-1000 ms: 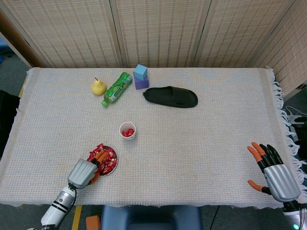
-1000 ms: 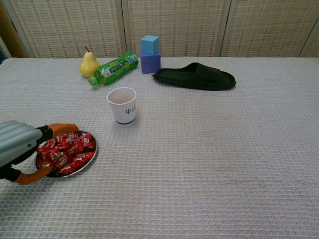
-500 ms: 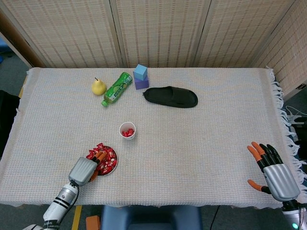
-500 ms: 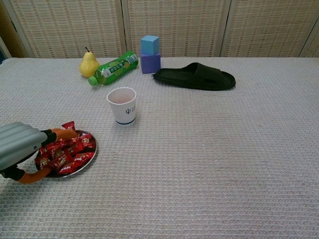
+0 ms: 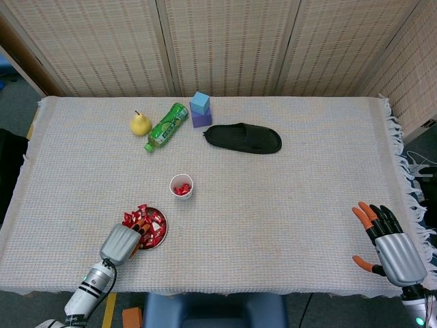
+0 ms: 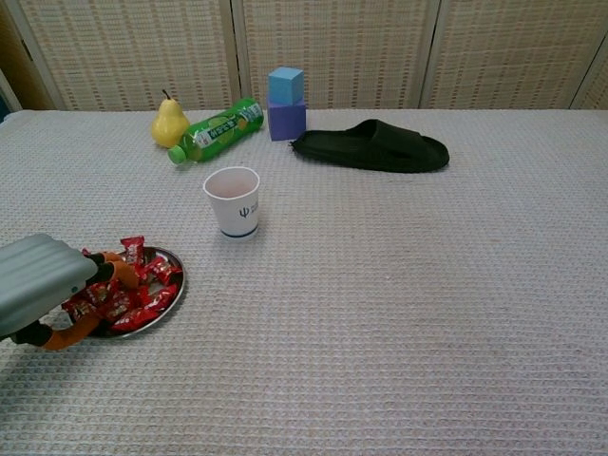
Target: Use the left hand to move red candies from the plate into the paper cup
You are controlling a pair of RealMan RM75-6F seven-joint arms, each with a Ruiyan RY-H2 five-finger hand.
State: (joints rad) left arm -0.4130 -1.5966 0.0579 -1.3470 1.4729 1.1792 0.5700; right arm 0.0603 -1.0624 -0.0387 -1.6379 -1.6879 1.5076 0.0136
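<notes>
Many red candies (image 6: 133,285) under left hand (image 6: 43,285)

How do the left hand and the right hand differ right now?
The left hand lies over the plate with its fingers down among the red candies; the right hand sits near the table's far right edge, away from every object. The left's fingers curl inward; the right's are spread and hold nothing. Both share grey backs and orange-tipped fingers.

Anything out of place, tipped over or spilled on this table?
The green bottle lies on its side beside the pear, and a lone black slipper sits on the cloth, odd for a candy task. No candies are spilled: they sit on the plate or in the cup.
</notes>
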